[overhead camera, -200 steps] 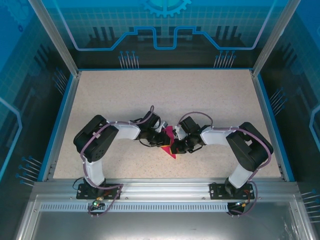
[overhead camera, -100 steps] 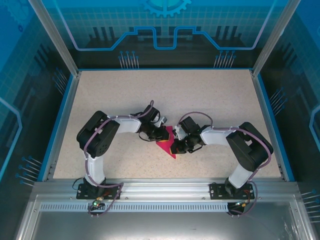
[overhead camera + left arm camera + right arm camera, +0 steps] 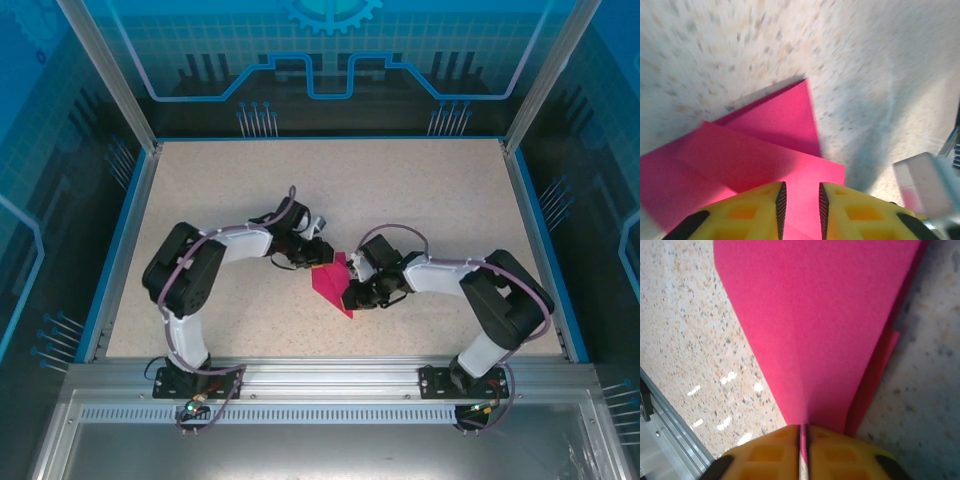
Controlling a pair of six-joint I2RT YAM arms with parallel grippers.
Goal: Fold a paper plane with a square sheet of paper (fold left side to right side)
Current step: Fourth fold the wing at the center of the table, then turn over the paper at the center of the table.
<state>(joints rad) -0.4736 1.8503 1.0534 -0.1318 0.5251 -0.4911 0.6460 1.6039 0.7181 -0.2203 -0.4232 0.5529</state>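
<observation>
One pink paper [image 3: 332, 283], folded to a narrow kite with its sharp tip toward the near edge, sits mid-surface between the two claws. The surface [image 3: 430, 200] is speckled beige. Right claw [image 3: 352, 297] is on the paper's right edge, near the tip. In the right wrist view that claw [image 3: 803, 432] is closed to a hairline, with a thin pink strip showing between its two yellow fingers [image 3: 770, 447]. The paper [image 3: 810, 315] fans out ahead of it, and a second layer peeks out along the right side. Left claw [image 3: 318, 260] is at the far-left corner of the paper. In the left wrist view that claw [image 3: 800, 192] has its jaws narrowly apart, with pink showing through the gap. Two overlapping flaps of the paper [image 3: 770, 150] lie beyond it; can't tell whether the tips touch it. Two arms, mirrored: left arm [image 3: 185, 285] has its elbow out left and its forearm swung in to centre. Right arm [image 3: 505, 300] has its elbow out right and its forearm reaching left. Count: 1 paper, 2 arms, 2 claws, 2 fingers each.
</observation>
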